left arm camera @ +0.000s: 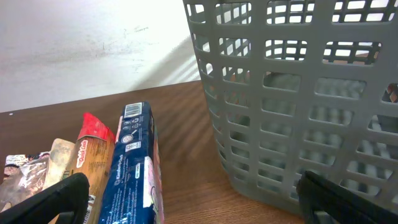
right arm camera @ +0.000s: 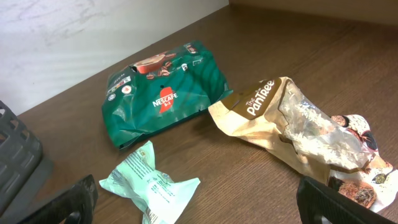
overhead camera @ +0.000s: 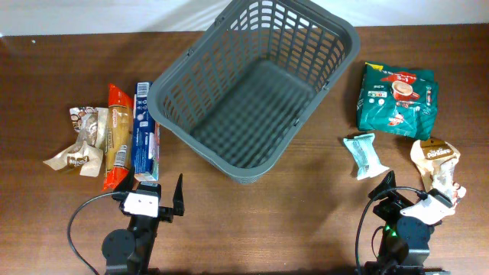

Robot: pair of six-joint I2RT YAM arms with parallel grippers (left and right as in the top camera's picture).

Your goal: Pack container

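The container, a large dark grey lattice basket, stands empty at the table's middle back. Its wall fills the right of the left wrist view. My left gripper is open near the front edge, just short of the blue packet, with nothing between its fingers. At the front right my right gripper is also open and empty. A pale green packet lies just ahead of it on the left, and a beige Pantree bag on the right.
Left of the basket lie an orange packet and crumpled brown-and-white wrappers. A green Nescafe bag sits right of the basket. The end of the Pantree bag lies by my right finger. The table's front edge is close behind both arms.
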